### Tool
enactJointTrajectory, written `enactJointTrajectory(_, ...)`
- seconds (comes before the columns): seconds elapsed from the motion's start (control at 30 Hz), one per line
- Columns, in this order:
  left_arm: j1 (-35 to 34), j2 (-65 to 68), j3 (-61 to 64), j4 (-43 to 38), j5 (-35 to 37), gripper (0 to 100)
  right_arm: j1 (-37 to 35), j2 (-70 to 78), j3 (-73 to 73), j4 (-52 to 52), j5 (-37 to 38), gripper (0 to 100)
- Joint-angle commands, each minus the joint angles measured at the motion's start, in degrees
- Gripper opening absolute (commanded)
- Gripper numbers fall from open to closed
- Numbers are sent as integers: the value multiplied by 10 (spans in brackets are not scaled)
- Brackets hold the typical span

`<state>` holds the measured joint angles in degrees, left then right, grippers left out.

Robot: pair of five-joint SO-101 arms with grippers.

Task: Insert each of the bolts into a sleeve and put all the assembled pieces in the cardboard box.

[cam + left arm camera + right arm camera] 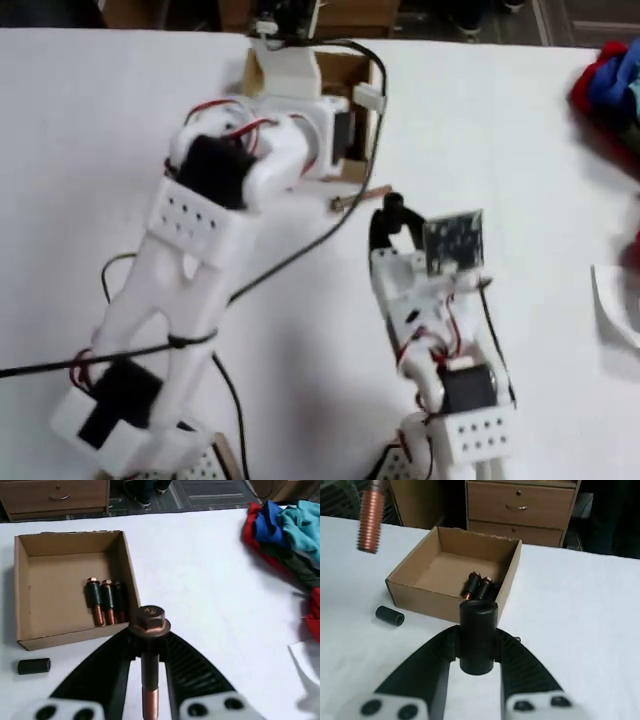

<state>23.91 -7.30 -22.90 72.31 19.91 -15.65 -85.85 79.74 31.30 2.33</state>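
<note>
One copper-coloured, hex-headed, threaded bolt (149,666)

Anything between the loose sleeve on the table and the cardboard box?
Nothing. In the left wrist view, only bare white table separates the loose sleeve from the cardboard box.

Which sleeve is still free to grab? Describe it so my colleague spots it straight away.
Find the cardboard box on the white table. Just outside one of its corners, apart from the wall, a short black sleeve lies on its side. It is alone and empty, unlike the bolted pieces inside the box and the second sleeve clamped in the right gripper.
</note>
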Motion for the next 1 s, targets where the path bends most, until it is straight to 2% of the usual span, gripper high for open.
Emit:
enactJointTrajectory(0.0, 38, -84, 16, -21, 9, 24, -10, -132, 26, 12, 8, 20)
enactJointTrajectory(0.07, 40, -114, 52, -40, 8, 24, -10, -182, 58, 7, 6, 20)
enactJointTrajectory(0.13, 38, -142, 108, -78, 8, 24, -10, -171, 74, -12, 4, 20)
enactJointTrajectory(0.33, 43, -217, 266, -233, 7, 24, -10, -149, 123, -100, 8, 20)
enactJointTrajectory(0.53, 42, -229, 382, -375, 7, 24, -11, -149, 142, -138, 9, 20)
enactJointTrajectory(0.63, 42, -229, 398, -399, 7, 24, -12, -149, 142, -137, 9, 20)
enactJointTrajectory(0.97, 48, -226, 401, -395, 8, 24, -56, -149, 164, -135, 10, 20)
